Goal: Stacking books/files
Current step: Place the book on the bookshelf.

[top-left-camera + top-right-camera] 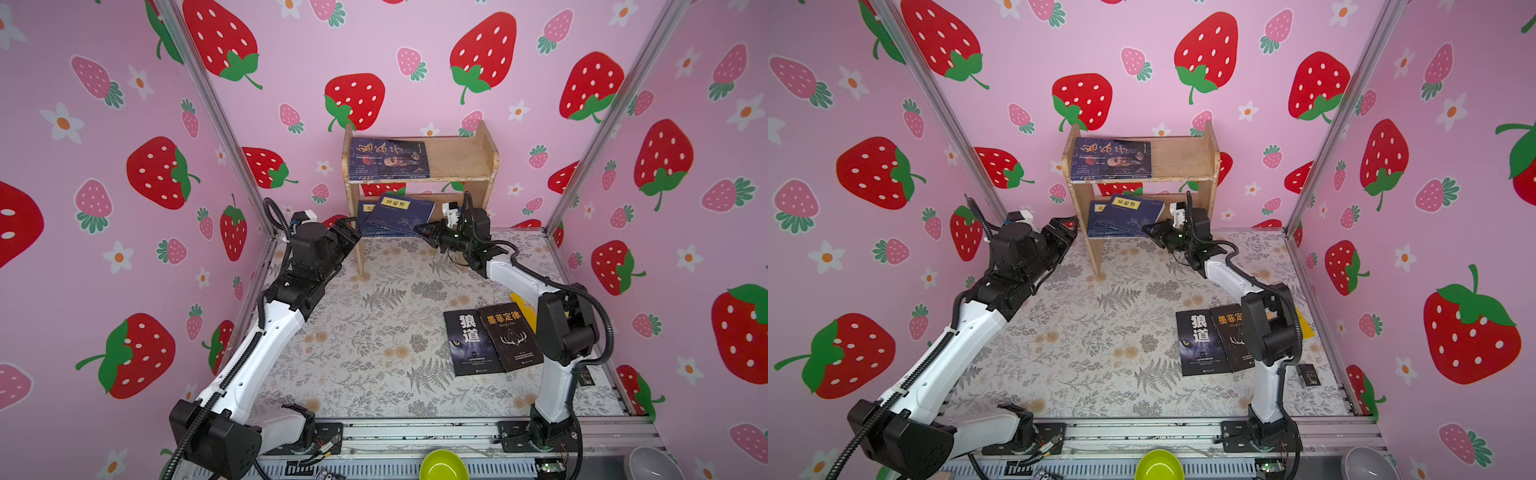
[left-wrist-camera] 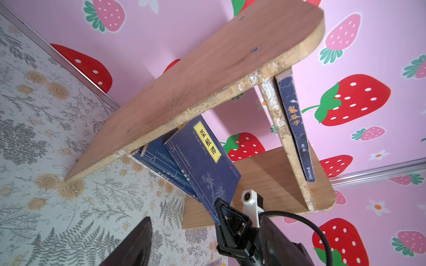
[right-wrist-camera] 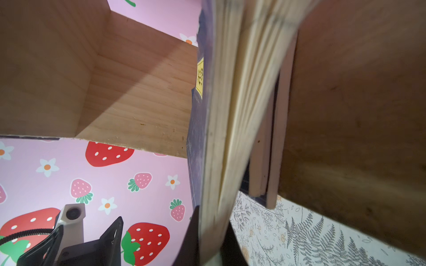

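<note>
Three books wait on the table (image 1: pixel 374 332), well apart from the wooden shelf (image 1: pixel 461 160): two black books (image 1: pixel 471 343) side by side and a partly hidden yellow book (image 1: pixel 523 309). A blue portrait book (image 1: pixel 388 158) lies flat on the upper board, and a few navy books (image 1: pixel 368 216) sit on the lower one, the top navy book (image 1: pixel 401 212) tilted with its corner pinched by the right gripper (image 1: pixel 420 229). The left gripper (image 1: pixel 349 226) hangs spread and empty just beside the shelf, so the job looks past halfway.
</note>
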`<state>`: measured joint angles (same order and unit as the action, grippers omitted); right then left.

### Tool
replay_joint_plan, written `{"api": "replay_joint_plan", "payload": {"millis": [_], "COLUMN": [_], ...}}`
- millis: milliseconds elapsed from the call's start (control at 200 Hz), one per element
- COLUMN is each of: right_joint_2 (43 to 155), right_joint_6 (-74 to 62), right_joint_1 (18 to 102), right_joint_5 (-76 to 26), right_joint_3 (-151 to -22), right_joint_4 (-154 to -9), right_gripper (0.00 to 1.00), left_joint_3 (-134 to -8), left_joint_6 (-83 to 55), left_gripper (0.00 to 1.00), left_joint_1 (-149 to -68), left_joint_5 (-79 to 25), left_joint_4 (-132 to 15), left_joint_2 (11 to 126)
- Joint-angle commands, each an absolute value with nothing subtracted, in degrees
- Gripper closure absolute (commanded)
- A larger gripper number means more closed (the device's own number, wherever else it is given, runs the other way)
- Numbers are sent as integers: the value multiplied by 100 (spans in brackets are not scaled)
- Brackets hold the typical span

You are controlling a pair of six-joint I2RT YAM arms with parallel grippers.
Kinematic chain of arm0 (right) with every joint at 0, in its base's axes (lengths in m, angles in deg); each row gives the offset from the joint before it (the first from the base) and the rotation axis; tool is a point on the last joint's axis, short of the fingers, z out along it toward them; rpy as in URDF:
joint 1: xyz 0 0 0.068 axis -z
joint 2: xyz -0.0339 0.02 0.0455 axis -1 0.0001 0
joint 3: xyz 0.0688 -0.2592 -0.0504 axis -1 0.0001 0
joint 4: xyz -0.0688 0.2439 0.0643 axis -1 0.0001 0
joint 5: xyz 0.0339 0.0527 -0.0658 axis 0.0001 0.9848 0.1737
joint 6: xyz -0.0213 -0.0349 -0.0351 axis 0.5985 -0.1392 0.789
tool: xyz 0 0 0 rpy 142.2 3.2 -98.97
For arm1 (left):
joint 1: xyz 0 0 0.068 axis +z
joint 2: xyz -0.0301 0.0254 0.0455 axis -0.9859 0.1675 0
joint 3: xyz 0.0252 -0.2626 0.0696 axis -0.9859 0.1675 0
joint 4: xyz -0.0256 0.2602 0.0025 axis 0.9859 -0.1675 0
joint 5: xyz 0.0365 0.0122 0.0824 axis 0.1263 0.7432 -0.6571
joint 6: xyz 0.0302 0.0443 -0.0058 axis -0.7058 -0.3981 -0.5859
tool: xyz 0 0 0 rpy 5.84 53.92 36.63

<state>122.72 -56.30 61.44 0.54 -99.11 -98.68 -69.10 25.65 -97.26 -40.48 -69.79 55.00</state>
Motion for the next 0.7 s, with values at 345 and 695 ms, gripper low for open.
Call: {"api": "replay_joint_plan", "payload": {"millis": [345, 695], "right_joint_2": [12796, 12962], "right_joint_6": [-4483, -4294], "right_joint_1": [6246, 6327], "right_joint_5": [727, 976], "right_joint_3": [-11186, -11429], "right_joint_4": [-8722, -8407], "right_gripper": [93, 91], "left_joint_3": [-6316, -6415], "left_joint_6": [2265, 2286], "left_gripper": [25, 25], "left_joint_1": [-8940, -8809], "left_joint_5": [-3393, -3151], "left_joint_4": [-7551, -7529], "left_joint_2": [5338, 5614]}}
